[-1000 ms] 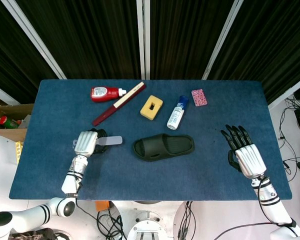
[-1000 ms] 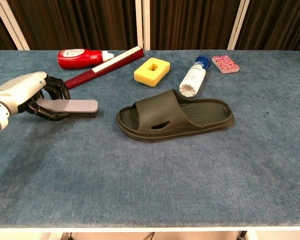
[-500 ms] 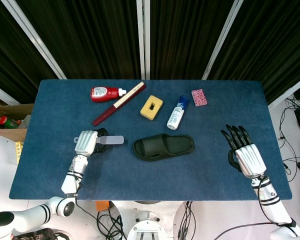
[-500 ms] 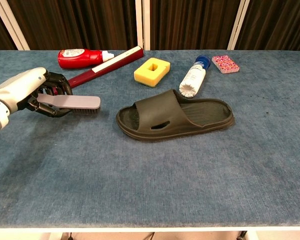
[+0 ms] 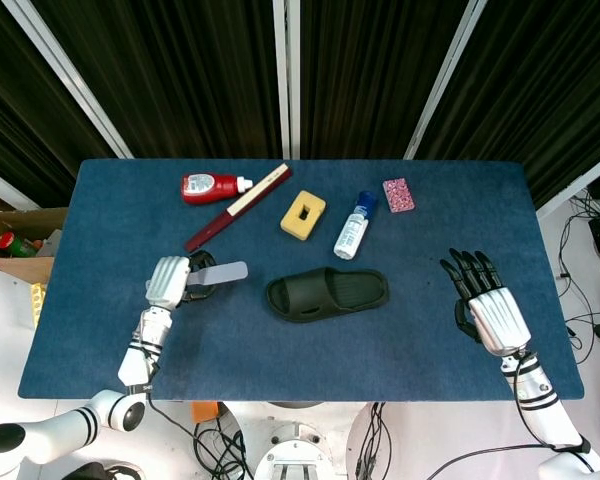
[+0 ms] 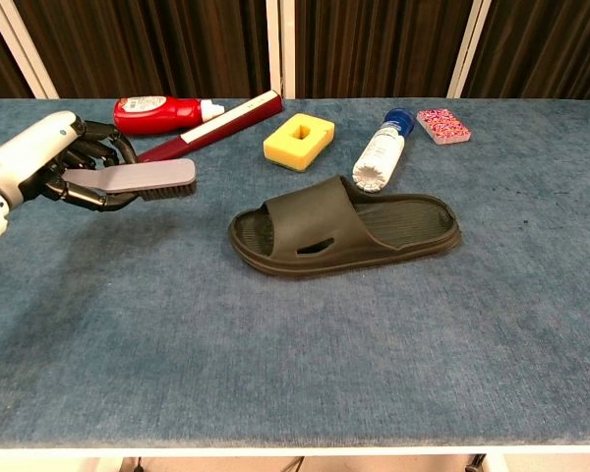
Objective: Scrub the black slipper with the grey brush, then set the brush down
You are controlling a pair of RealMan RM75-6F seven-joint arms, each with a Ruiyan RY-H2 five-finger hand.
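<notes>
Left hand (image 5: 168,281) grips the grey brush (image 5: 218,272) off the desk (image 5: 400,330); right hand (image 5: 485,305) rests released, fingers (image 5: 467,268) spread.

Head view: the brush head points from the left fingers toward the black slipper (image 5: 327,293), which lies apart from it at mid-desk. Beyond the left fingers lie a dark red stick (image 5: 236,208) and a red bottle (image 5: 209,186); a yellow sponge (image 5: 303,215), a white bottle with blue cap (image 5: 352,228) and a pink card pack (image 5: 398,194) lie past the slipper. The right hand lies well apart from everything.
Chest view: left fingers (image 6: 90,157) curl around the brush handle, bristles (image 6: 167,192) down, clear of the desk; the stick runs just behind them. Nothing lies between brush and slipper (image 6: 344,228).
</notes>
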